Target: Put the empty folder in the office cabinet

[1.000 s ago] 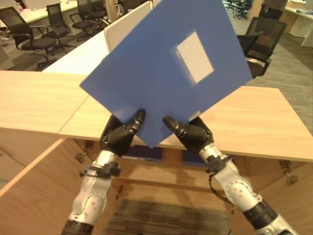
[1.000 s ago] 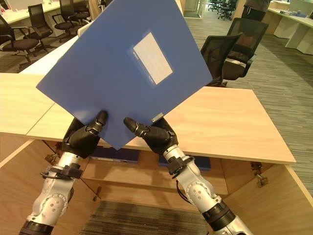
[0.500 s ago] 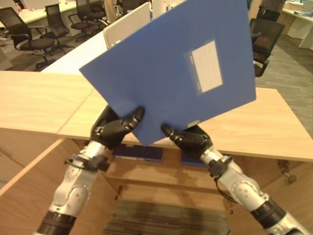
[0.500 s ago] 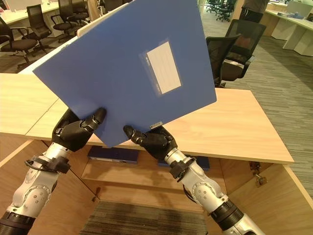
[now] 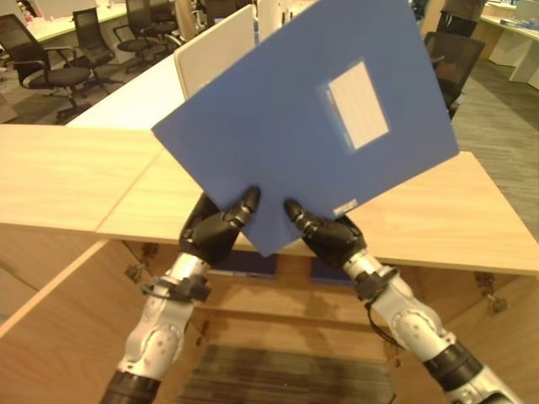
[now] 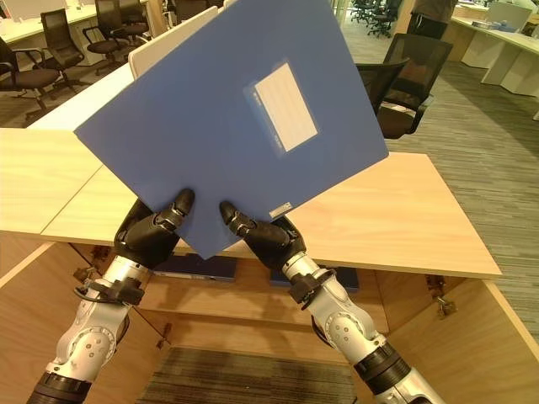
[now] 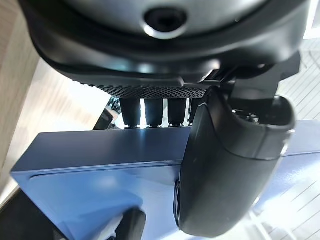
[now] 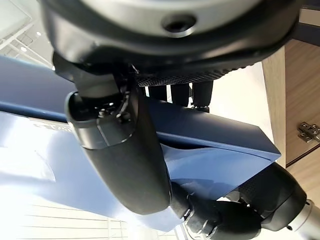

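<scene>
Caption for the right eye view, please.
Both hands, left hand and right hand, pinch a tilted blue folder above the open wooden cabinet.

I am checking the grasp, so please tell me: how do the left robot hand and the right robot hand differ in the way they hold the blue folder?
The left robot hand pinches the blue folder left of its lowest corner; the right robot hand pinches right of that corner, below the white label. Both have the thumb on the front face and the fingers behind.

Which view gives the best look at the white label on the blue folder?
The right eye view: the whole white label sits unobstructed on the blue folder, held up at its lower corner by the left hand and right hand. The left eye view shows it equally complete. Both wrist views show just the folder's edge, no label.
</scene>
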You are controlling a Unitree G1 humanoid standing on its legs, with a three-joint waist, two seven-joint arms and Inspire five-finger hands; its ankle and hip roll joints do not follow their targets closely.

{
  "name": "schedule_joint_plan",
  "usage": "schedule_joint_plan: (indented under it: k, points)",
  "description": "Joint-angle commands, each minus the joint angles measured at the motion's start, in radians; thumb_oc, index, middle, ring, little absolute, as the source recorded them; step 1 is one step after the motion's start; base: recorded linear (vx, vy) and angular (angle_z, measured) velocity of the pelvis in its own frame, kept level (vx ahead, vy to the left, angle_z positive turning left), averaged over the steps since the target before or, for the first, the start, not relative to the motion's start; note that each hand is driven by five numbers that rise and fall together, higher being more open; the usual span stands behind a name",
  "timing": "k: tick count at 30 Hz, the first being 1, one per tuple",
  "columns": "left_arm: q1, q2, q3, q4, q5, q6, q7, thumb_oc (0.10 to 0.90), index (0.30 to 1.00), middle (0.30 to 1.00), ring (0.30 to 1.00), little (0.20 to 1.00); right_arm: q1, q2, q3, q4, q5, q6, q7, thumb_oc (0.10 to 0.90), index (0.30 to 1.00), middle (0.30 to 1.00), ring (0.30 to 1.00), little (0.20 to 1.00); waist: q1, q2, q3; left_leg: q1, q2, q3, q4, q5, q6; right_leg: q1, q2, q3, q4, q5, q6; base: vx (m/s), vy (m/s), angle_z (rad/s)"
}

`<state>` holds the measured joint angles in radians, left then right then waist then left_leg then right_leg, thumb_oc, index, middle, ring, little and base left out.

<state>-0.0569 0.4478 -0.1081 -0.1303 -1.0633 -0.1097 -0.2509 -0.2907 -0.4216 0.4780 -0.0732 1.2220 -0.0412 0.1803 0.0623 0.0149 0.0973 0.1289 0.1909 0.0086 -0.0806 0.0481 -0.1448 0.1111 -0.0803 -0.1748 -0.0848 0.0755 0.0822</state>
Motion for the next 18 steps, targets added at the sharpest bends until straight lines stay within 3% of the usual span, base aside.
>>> schedule_joint_plan:
  k: [1,9,18]
  points:
    - [-0.084,-0.006,-0.053,-0.029,0.014,-0.033,-0.039,0.400,0.300,0.300,0.300,0.300,-0.152,0.164,-0.035,-0.168,0.050,-0.116,0.105,0.800,0.900,0.900,0.900,0.900,-0.003,-0.020,-0.090,-0.018,0.026,-0.047,0.016,-0.010,-0.004,-0.012,-0.057,0.039,0.120,-0.119,0.071,0.00,0.000,0.00]
    - [-0.063,-0.041,-0.058,-0.022,0.020,-0.038,-0.031,0.400,0.300,0.300,0.300,0.300,-0.158,0.196,-0.044,-0.168,0.056,-0.137,0.099,0.800,0.900,0.900,0.900,0.900,-0.001,-0.020,-0.092,-0.019,0.026,-0.047,0.017,-0.011,-0.003,-0.011,-0.057,0.039,0.120,-0.118,0.070,0.00,0.000,0.00]
    - [-0.045,-0.014,-0.033,-0.015,0.041,-0.035,-0.036,0.400,0.300,0.300,0.300,0.300,-0.156,0.188,-0.068,-0.176,0.053,-0.149,0.089,0.800,0.900,0.900,0.900,0.900,0.003,-0.018,-0.094,-0.020,0.025,-0.049,0.017,-0.007,-0.001,-0.013,-0.059,0.036,0.120,-0.116,0.071,0.00,0.000,0.00]
